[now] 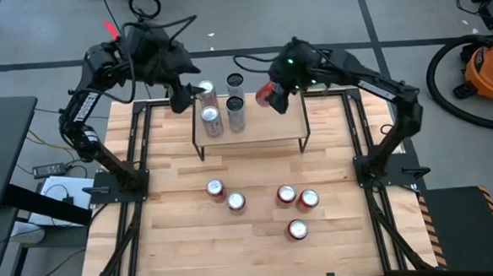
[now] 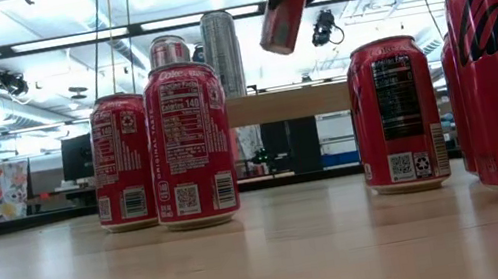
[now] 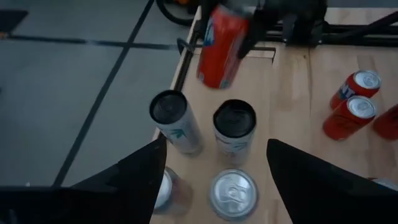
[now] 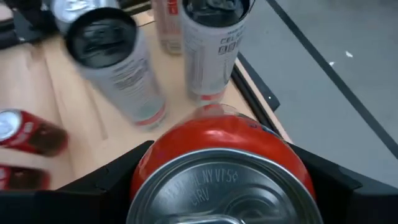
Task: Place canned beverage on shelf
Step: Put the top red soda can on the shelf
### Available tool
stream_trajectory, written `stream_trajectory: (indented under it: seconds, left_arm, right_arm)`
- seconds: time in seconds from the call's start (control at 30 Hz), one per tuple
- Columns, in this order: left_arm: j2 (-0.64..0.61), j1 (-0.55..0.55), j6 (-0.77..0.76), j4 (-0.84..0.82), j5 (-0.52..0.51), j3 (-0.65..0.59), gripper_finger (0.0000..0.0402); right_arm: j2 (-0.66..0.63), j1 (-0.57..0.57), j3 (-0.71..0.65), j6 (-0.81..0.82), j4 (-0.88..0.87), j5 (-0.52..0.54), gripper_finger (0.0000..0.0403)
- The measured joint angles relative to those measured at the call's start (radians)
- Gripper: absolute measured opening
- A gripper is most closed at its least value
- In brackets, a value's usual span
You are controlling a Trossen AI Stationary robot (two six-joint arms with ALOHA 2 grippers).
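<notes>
The shelf (image 1: 271,128) stands at the table's far middle. On its left part stand two red cans (image 1: 211,120) and two tall white cans with dark tops (image 1: 236,111). My right gripper (image 1: 275,96) is shut on a red can (image 2: 284,17) in the air above the shelf's middle, right of the tall cans. My left gripper (image 1: 185,97) hovers open over the shelf's left end. In the left wrist view its fingers (image 3: 214,180) stand on either side of a silver-topped can (image 3: 233,193) without touching it. My right gripper pinches the red can's side wall (image 4: 152,165) between its two fingers, near the can's top end. The can's silver lid (image 4: 224,186) faces the wrist camera. The fingers come from above, slanting. The can hangs tilted below the gripper, clear of the shelf.
Several red cans stand on the tabletop nearer the front, two at the left (image 1: 214,189) and three at the right (image 1: 298,229). Black frame rails (image 1: 361,140) run along both sides of the table. The shelf's right half is bare wood.
</notes>
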Motion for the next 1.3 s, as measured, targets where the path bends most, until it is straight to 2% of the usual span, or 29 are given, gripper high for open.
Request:
stream_trajectory:
  seconds: [0.2,0.53,0.83,1.03,1.13,1.3]
  left_arm:
    - [0.0,0.069,0.026,0.073,0.069,0.0,0.0288]
    - [0.0,0.087,-0.006,0.104,0.073,-0.002,0.0288]
    - [0.02,0.047,0.003,0.24,0.08,-0.004,0.0288]
    - [0.05,0.018,0.011,0.293,0.103,-0.011,0.0288]
    - [0.044,-0.008,-0.004,0.37,0.125,-0.1,0.0288]
    - [0.007,-0.044,-0.007,0.49,0.1,-0.259,0.0288]
  right_arm:
    - [0.109,-0.064,0.041,-0.079,0.0,-0.069,0.0316]
    - [0.211,-0.137,0.104,-0.172,-0.045,-0.171,0.0316]
    - [0.214,-0.175,0.098,-0.233,-0.074,-0.235,0.0317]
    - [0.214,-0.185,0.098,-0.256,-0.053,-0.241,0.0318]
    - [0.214,-0.187,0.098,-0.259,-0.041,-0.25,0.0319]
    - [0.214,-0.188,0.097,-0.264,-0.053,-0.25,0.0319]
